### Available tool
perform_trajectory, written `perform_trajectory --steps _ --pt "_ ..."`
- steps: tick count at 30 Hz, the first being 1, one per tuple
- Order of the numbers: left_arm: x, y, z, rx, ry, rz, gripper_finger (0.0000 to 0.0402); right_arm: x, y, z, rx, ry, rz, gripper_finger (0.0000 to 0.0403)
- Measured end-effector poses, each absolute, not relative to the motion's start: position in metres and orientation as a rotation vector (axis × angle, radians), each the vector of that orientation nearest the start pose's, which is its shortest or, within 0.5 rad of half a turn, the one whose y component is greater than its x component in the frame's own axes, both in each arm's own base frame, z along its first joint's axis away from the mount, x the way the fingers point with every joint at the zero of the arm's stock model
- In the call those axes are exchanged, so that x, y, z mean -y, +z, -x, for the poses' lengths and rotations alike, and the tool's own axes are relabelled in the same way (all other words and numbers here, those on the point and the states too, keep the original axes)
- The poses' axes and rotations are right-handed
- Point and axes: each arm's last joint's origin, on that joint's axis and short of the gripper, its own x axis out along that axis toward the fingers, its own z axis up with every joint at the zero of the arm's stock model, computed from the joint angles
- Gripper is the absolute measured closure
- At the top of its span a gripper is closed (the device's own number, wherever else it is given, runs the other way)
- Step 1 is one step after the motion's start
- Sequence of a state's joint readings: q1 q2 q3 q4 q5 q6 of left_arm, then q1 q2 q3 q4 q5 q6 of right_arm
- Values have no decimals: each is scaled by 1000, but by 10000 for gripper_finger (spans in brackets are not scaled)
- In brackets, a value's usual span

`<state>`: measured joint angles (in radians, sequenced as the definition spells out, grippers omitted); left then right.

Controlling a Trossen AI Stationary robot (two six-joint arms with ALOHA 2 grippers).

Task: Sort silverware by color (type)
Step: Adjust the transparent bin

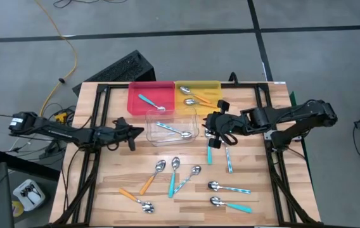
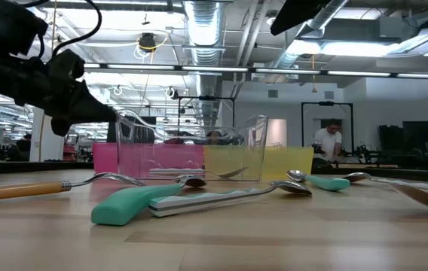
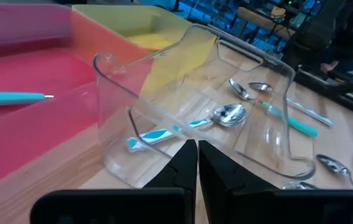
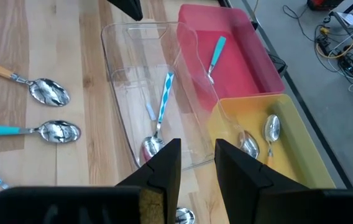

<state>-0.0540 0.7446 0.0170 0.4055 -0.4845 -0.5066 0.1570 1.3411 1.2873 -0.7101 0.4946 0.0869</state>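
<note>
Several spoons lie loose on the near half of the table: orange-handled (image 1: 147, 182), teal (image 1: 173, 179), pale blue striped (image 1: 229, 187). The clear tray (image 1: 149, 118) holds a striped spoon (image 4: 161, 112). A teal spoon (image 4: 215, 52) lies in the red tray (image 1: 133, 95), and two orange spoons (image 1: 195, 96) lie in the yellow tray (image 1: 215, 85). My left gripper (image 3: 197, 144) is shut, just outside the clear tray's left wall (image 3: 140, 127). My right gripper (image 4: 196, 149) is open and empty above the tray's right end. My left gripper's shut fingertips (image 3: 187, 149) come level from the table's left side up to the clear tray's left wall. I cannot tell whether they touch it.
A teal spoon (image 1: 209, 152) and a striped one (image 1: 229, 159) lie just near of my right gripper (image 1: 206, 125). The three trays stand together at the far middle of the table. Bare wood shows along the left side (image 1: 104, 171). A person (image 2: 325, 144) stands far behind the table.
</note>
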Motion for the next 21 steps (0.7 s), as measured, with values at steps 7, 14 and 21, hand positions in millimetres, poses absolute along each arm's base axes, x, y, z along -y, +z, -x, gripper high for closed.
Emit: perform_trajectory --steps 7,14,21 --pt "-6 133 -145 -181 491 414 401 -29 343 -274 -711 -353 161 282" --pt "-9 135 -155 -175 495 396 401 -29 343 -274 -711 -353 161 282" --pt "-14 139 -169 -212 513 356 401 -29 343 -274 -712 -358 147 282"
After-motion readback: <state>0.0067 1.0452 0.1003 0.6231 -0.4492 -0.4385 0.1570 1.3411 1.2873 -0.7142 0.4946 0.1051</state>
